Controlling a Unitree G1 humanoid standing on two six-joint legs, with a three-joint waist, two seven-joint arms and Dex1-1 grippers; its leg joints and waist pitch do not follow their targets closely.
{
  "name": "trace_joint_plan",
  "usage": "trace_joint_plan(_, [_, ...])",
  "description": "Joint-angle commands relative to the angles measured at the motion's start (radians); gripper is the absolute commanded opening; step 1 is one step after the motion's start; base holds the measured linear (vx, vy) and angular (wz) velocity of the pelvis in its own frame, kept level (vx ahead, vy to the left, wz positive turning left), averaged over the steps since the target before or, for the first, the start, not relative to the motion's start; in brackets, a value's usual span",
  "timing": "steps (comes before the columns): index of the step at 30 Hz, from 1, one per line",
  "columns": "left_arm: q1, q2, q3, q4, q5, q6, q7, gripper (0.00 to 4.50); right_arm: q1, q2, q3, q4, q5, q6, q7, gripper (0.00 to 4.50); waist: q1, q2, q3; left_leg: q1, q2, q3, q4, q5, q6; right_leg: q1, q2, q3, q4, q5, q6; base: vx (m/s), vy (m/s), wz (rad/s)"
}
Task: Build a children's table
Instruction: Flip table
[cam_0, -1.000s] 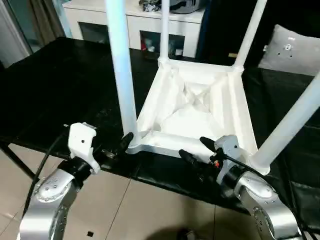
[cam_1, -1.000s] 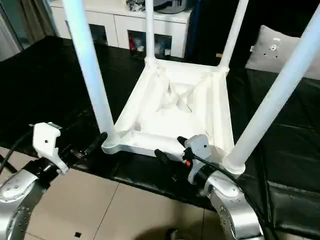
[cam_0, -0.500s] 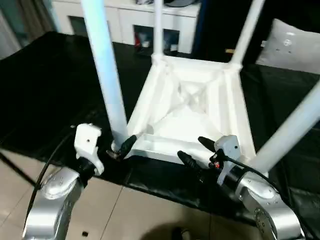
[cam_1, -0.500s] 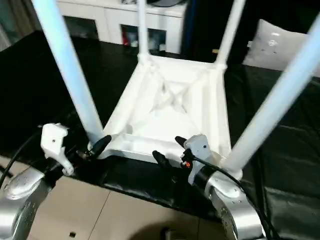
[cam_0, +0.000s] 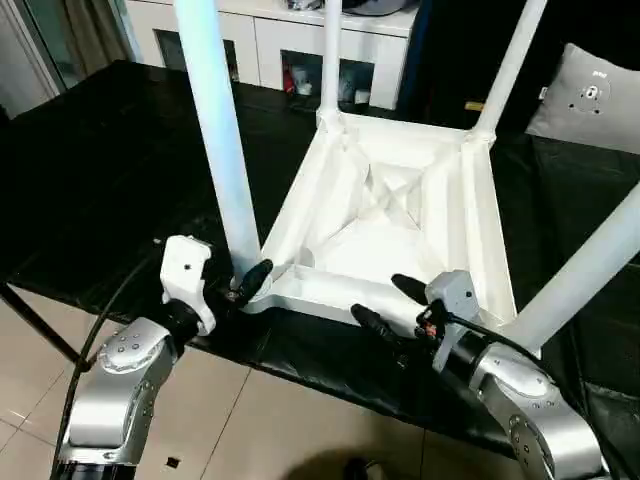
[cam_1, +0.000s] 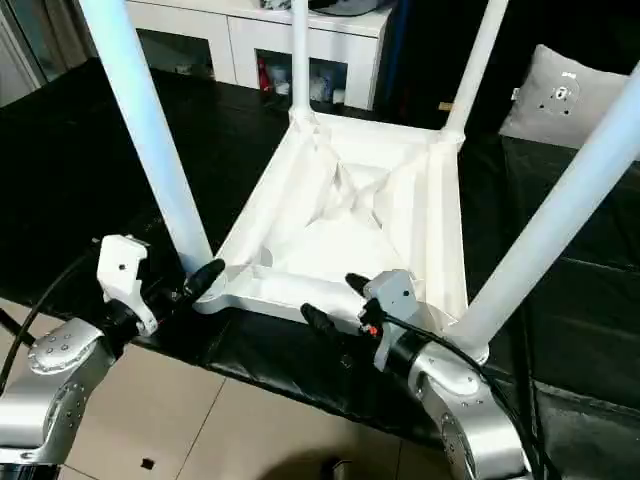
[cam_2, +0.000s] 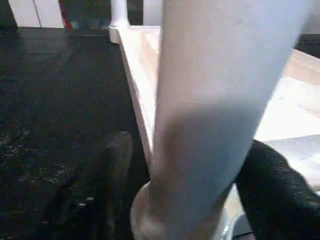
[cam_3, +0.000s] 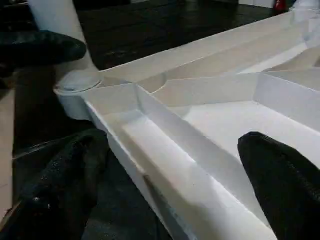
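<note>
White children's table (cam_0: 400, 215) upside down on a black mat (cam_0: 120, 170), four legs up, left gripper (cam_0: 243, 284) fingers spread around the near-left leg (cam_0: 217, 140) base, right gripper (cam_0: 388, 304) fingers wide apart straddling the tabletop's near rim, gripping nothing

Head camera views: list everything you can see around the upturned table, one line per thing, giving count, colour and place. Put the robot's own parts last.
Tabletop: one, white, upside down on the black surface, ribbed underside up.
Legs: four, white, one standing up from each corner of the tabletop.
Work surface: one, black, under the tabletop.
Cabinet: one, white with glass doors, behind the black surface.
Cushion: one, grey, far right.
Floor: beige tiles, near edge.
Left gripper: one, black fingers either side of the near-left leg's base.
Right gripper: one, black fingers open astride the tabletop's near rim.
Forearms: two, silver, bottom corners.
</note>
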Motion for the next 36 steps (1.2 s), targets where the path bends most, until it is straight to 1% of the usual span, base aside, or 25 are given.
trace_joint_plan(1, [-0.012, 0.007, 0.006, 0.018, 0.004, -0.01, -0.005, 2.96, -0.001, -0.007, 0.008, -0.023, 0.016, 0.013, 0.013, 4.5, 0.003, 0.011, -0.053, -0.044, -0.005, 0.021, -0.078, 0.034, 0.143, 0.09, -0.05, 0.024, -0.069, -0.5, -0.103, 0.0, 0.0, 0.0])
trace_joint_plan(3, [-0.016, 0.007, 0.004, 0.024, -0.004, -0.012, -0.013, 2.81, 0.001, -0.008, 0.012, -0.02, 0.017, -0.004, 0.029, 4.5, 0.003, 0.011, -0.053, -0.045, -0.005, 0.02, -0.079, 0.019, 0.136, 0.09, -0.049, 0.022, -0.072, -0.519, -0.089, 0.0, 0.0, 0.0])
trace_joint_plan(5, [-0.017, 0.006, 0.003, 0.024, -0.01, -0.01, -0.016, 2.8, 0.001, -0.008, 0.012, -0.019, 0.017, -0.008, 0.03, 4.5, 0.003, 0.011, -0.052, -0.048, -0.005, 0.019, -0.08, 0.016, 0.132, 0.091, -0.05, 0.021, -0.072, -0.525, -0.084, 0.0, 0.0, 0.0])
trace_joint_plan(6, [-0.017, 0.005, 0.003, 0.024, -0.013, -0.008, -0.018, 2.67, 0.002, -0.008, 0.012, -0.018, 0.017, -0.009, 0.031, 4.5, 0.003, 0.01, -0.053, -0.049, -0.006, 0.018, -0.08, 0.016, 0.128, 0.092, -0.049, 0.021, -0.073, -0.527, -0.079, 0.0, 0.0, 0.0])
trace_joint_plan(7, [-0.017, 0.004, 0.003, 0.023, -0.014, -0.005, -0.017, 2.41, 0.004, -0.009, 0.012, -0.016, 0.017, -0.013, 0.033, 4.5, 0.004, 0.011, -0.053, -0.047, -0.006, 0.019, -0.08, 0.013, 0.128, 0.09, -0.049, 0.02, -0.074, -0.528, -0.075, 0.0, 0.0, 0.0])
trace_joint_plan(11, [-0.014, -0.001, 0.0, 0.019, -0.02, 0.006, -0.014, 2.28, 0.008, -0.01, 0.012, -0.014, 0.025, -0.021, 0.048, 4.5, 0.003, 0.01, -0.054, -0.051, -0.006, 0.017, -0.08, 0.02, 0.132, 0.093, -0.048, 0.019, -0.072, -0.517, -0.075, 0.0, 0.0, 0.0])
trace_joint_plan(13, [-0.01, -0.007, -0.004, 0.015, -0.026, 0.021, -0.012, 2.13, 0.008, -0.009, 0.011, -0.012, 0.025, -0.024, 0.052, 4.5, 0.004, 0.009, -0.054, -0.05, -0.006, 0.017, -0.079, 0.028, 0.134, 0.093, -0.049, 0.019, -0.07, -0.511, -0.079, 0.0, 0.0, 0.0])
trace_joint_plan(19, [-0.009, -0.039, -0.01, 0.002, -0.054, 0.092, 0.012, 2.07, 0.01, -0.01, 0.01, -0.011, 0.024, -0.029, 0.059, 4.5, 0.004, 0.01, -0.054, -0.05, -0.005, 0.018, -0.079, 0.028, 0.133, 0.092, -0.049, 0.017, -0.07, -0.513, -0.085, 0.0, 0.0, 0.0])
trace_joint_plan(20, [-0.009, -0.041, -0.009, 0.002, -0.056, 0.095, 0.014, 2.07, 0.01, -0.01, 0.01, -0.011, 0.024, -0.029, 0.059, 4.5, 0.005, 0.008, -0.054, -0.05, -0.006, 0.018, -0.078, 0.026, 0.133, 0.092, -0.048, 0.017, -0.071, -0.517, -0.082, 0.0, 0.0, 0.0])
trace_joint_plan(21, [-0.015, -0.07, 0.007, 0.005, -0.079, 0.135, 0.045, 2.07, 0.01, -0.011, 0.01, -0.012, 0.026, -0.03, 0.059, 4.5, 0.004, 0.003, -0.054, -0.051, -0.008, 0.019, -0.078, 0.024, 0.134, 0.093, -0.048, 0.017, -0.073, -0.526, -0.077, 0.0, 0.0, 0.0])
trace_joint_plan(22, [-0.015, -0.07, 0.007, 0.005, -0.079, 0.135, 0.045, 2.07, 0.01, -0.011, 0.01, -0.012, 0.026, -0.03, 0.059, 4.5, 0.005, 0.004, -0.054, -0.052, -0.008, 0.019, -0.078, 0.022, 0.132, 0.094, -0.049, 0.017, -0.071, -0.533, -0.076, 0.0, 0.0, 0.0])
trace_joint_plan(23, [-0.029, -0.117, 0.045, 0.012, -0.118, 0.184, 0.102, 2.07, 0.01, -0.011, 0.008, -0.014, 0.026, -0.033, 0.057, 4.5, 0.005, 0.001, -0.054, -0.053, -0.011, 0.02, -0.076, 0.018, 0.136, 0.093, -0.047, 0.016, -0.077, -0.551, -0.063, 0.0, 0.0, 0.0])
trace_joint_plan(24, [-0.037, -0.141, 0.066, 0.018, -0.136, 0.203, 0.13, 2.07, 0.011, -0.011, 0.007, -0.014, 0.025, -0.036, 0.056, 4.5, 0.004, 0.001, -0.053, -0.054, -0.015, 0.022, -0.074, 0.012, 0.133, 0.092, -0.046, 0.013, -0.08, -0.576, -0.055, 0.0, 0.0, 0.0])
trace_joint_plan(25, [-0.038, -0.144, 0.068, 0.018, -0.138, 0.205, 0.133, 2.07, 0.011, -0.011, 0.007, -0.014, 0.025, -0.036, 0.056, 4.5, 0.005, -0.002, -0.052, -0.054, -0.02, 0.024, -0.071, -0.004, 0.135, 0.089, -0.042, 0.009, -0.088, -0.615, -0.03, 0.0, 0.0, 0.0])
trace_joint_plan(26, [-0.061, -0.191, 0.11, 0.036, -0.177, 0.235, 0.185, 2.07, 0.011, -0.008, 0.002, -0.014, 0.026, -0.042, 0.052, 4.5, 0.005, -0.008, -0.052, -0.055, -0.023, 0.026, -0.07, -0.014, 0.135, 0.088, -0.041, 0.007, -0.091, -0.64, -0.016, 0.0, 0.0, 0.0])
trace_joint_plan(27, [-0.088, -0.247, 0.163, 0.058, -0.237, 0.26, 0.242, 2.07, 0.012, -0.002, -0.005, -0.014, 0.037, -0.042, 0.052, 4.5, 0.003, -0.012, -0.05, -0.055, -0.031, 0.029, -0.064, -0.035, 0.134, 0.083, -0.037, -0.001, -0.103, -0.694, 0.023, 0.0, 0.0, 0.0])
trace_joint_plan(28, [-0.088, -0.247, 0.163, 0.058, -0.237, 0.26, 0.242, 2.07, 0.012, -0.002, -0.005, -0.014, 0.037, -0.042, 0.052, 4.5, 0.003, -0.008, -0.049, -0.052, -0.038, 0.032, -0.058, -0.053, 0.131, 0.078, -0.035, -0.008, -0.108, -0.727, 0.041, 0.0, 0.0, 0.0])
trace_joint_plan(29, [-0.099, -0.265, 0.18, 0.067, -0.257, 0.265, 0.261, 2.07, 0.012, 0.001, -0.008, -0.014, 0.039, -0.043, 0.048, 4.5, 0.001, -0.009, -0.05, -0.051, -0.045, 0.032, -0.051, -0.08, 0.133, 0.071, -0.029, -0.024, -0.122, -0.774, 0.091, -0.056, 0.0, 0.03])
trace_joint_plan(30, [-0.116, -0.287, 0.2, 0.08, -0.28, 0.274, 0.283, 2.07, 0.013, 0.004, -0.013, -0.015, 0.041, -0.049, 0.044, 4.5, -0.002, -0.004, -0.052, -0.055, -0.046, 0.031, -0.05, -0.098, 0.139, 0.072, -0.03, -0.043, -0.133, -0.797, 0.14, -0.061, 0.003, -0.03])
trace_joint_plan(31, [-0.132, -0.302, 0.21, 0.092, -0.293, 0.286, 0.293, 2.07, 0.015, 0.008, -0.021, -0.016, 0.037, -0.057, 0.029, 4.5, -0.008, 0.009, -0.055, -0.059, -0.034, 0.024, -0.058, -0.104, 0.144, 0.083, -0.033, -0.07, -0.143, -0.771, 0.17, -0.061, 0.003, -0.03])
trace_joint_plan(32, [-0.134, -0.303, 0.211, 0.093, -0.294, 0.288, 0.293, 2.07, 0.016, 0.008, -0.022, -0.016, 0.036, -0.058, 0.026, 4.5, -0.017, 0.025, -0.044, -0.052, -0.007, 0.014, -0.072, -0.161, 0.145, 0.089, -0.035, -0.101, -0.16, -0.743, 0.178, -0.05, 0.021, -0.08])
trace_joint_plan(33, [-0.14, -0.308, 0.213, 0.099, -0.295, 0.295, 0.296, 2.07, 0.019, 0.012, -0.029, -0.019, 0.037, -0.054, 0.016, 4.5, -0.024, 0.036, -0.041, -0.044, 0.015, 0.005, -0.083, -0.214, 0.146, 0.098, -0.042, -0.111, -0.161, -0.711, 0.167, 0.0, 0.0, 0.0])
trace_joint_plan(34, [-0.14, -0.308, 0.213, 0.1, -0.295, 0.296, 0.296, 2.07, 0.019, 0.013, -0.029, -0.019, 0.038, -0.054, 0.015, 4.5, -0.026, 0.043, -0.03, -0.043, 0.049, -0.005, -0.107, -0.307, 0.15, 0.109, -0.043, -0.117, -0.147, -0.675, 0.152, 0.0, 0.0, 0.0])
trace_joint_plan(35, [-0.147, -0.314, 0.219, 0.103, -0.293, 0.309, 0.302, 2.07, 0.022, 0.018, -0.038, -0.023, 0.044, -0.041, 0.002, 4.5, -0.008, 0.067, -0.034, -0.046, 0.154, -0.056, -0.185, -0.449, 0.159, 0.15, -0.07, -0.055, 0.013, -0.402, 0.061, 0.0, 0.0, 0.0])
trace_joint_plan(36, [-0.152, -0.32, 0.228, 0.106, -0.296, 0.317, 0.308, 2.07, 0.024, 0.022, -0.045, -0.025, 0.051, -0.033, -0.005, 4.5, 0.003, 0.051, -0.008, -0.026, 0.155, -0.035, -0.209, -0.577, 0.14, 0.115, -0.078, -0.02, 0.054, -0.254, -0.014, -0.014, -0.085, 0.12])
